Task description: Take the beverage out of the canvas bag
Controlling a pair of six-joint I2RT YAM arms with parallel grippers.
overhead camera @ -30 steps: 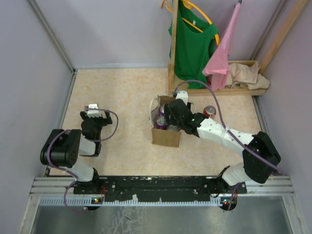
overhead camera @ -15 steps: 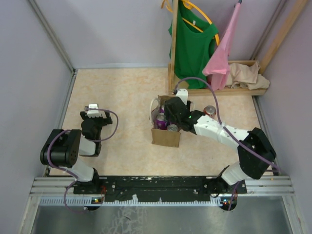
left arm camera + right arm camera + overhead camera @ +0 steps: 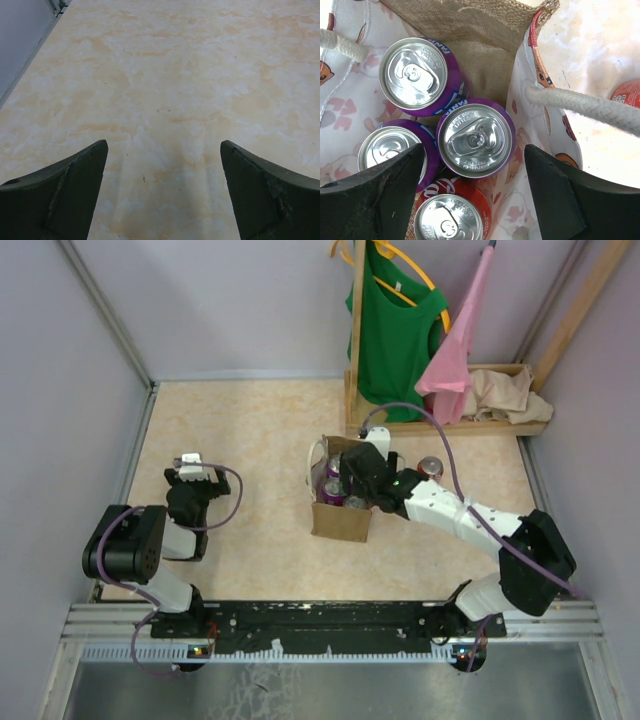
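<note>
Your right gripper (image 3: pixel 472 155) hangs with jaws spread either side of the middle purple Fanta can (image 3: pixel 475 141), upright among three other cans (image 3: pixel 415 75) inside the canvas bag (image 3: pixel 470 25), so you seem mid-reach: next lower, pinch, lift straight up.

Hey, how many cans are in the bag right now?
4 show in the canvas bag: far purple can at top left, middle purple can in the centre, left purple can beside it, red can nearest. More may be hidden.
</note>
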